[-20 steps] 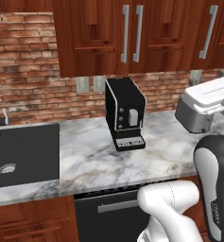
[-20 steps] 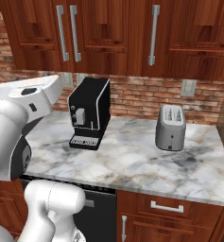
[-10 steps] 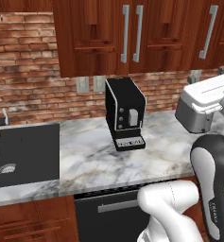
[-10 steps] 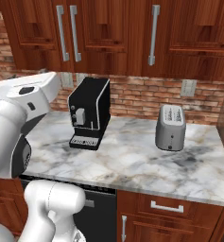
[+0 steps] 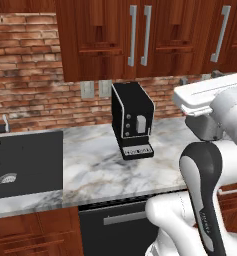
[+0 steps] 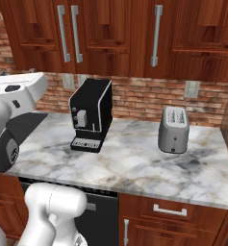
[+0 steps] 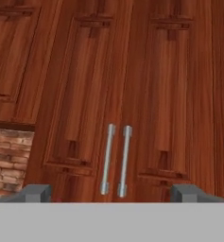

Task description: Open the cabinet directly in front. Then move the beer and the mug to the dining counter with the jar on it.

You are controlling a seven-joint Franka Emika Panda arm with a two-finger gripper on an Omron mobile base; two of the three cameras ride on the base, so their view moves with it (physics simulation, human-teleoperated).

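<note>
Two finger tips of the gripper [image 7: 111, 193] stand fully apart, nothing between them. Cabinet [image 7: 118, 94] lies dead ahead and above; doors shut. Its paired handles [image 7: 116, 160] run vertical, centred between the tips, well apart from them. Single arm, so no choice of side. Vs. earlier frames: wrist raised slightly; coffee machine [image 5: 133, 120] and toaster [image 6: 173, 129] unmoved.
</note>
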